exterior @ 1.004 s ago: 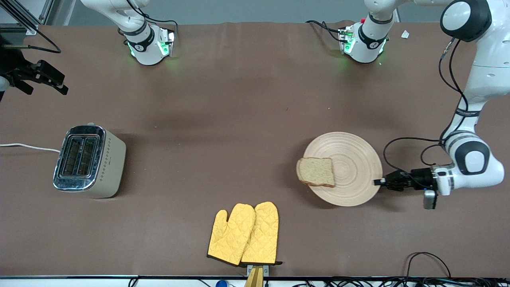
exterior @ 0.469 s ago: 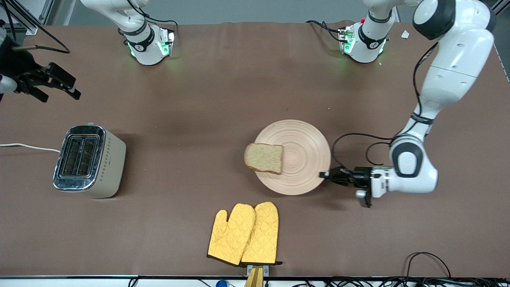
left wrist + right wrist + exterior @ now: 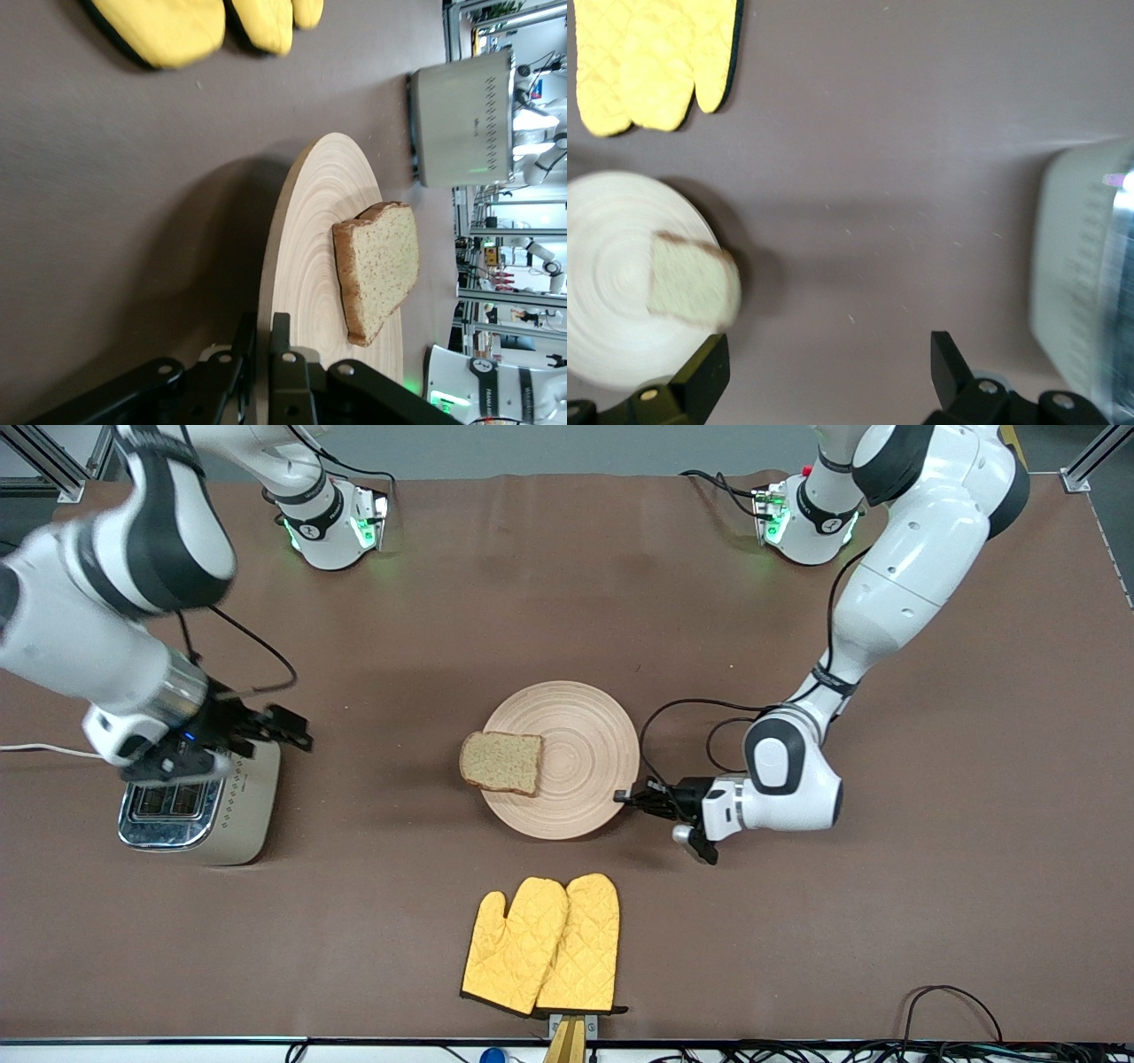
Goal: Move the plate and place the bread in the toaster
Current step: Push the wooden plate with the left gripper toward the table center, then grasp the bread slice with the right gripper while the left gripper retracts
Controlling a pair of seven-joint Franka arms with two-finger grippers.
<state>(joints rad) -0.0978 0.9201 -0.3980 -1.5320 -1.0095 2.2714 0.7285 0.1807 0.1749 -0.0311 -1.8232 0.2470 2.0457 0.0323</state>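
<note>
left gripper clamps plate rim at 4 o'clock, dragging bread toward toaster | right gripper open over toaster, ready to pick

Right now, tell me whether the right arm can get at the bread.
Probably yes. The right tool hangs open over the toaster; bare table lies between it and the bread, which overhangs the plate toward it.

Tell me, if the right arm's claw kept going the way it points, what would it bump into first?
Probably the toaster or the table right beside it. The right gripper, open over the beige toaster, points almost straight down, though its height makes this uncertain.
</note>
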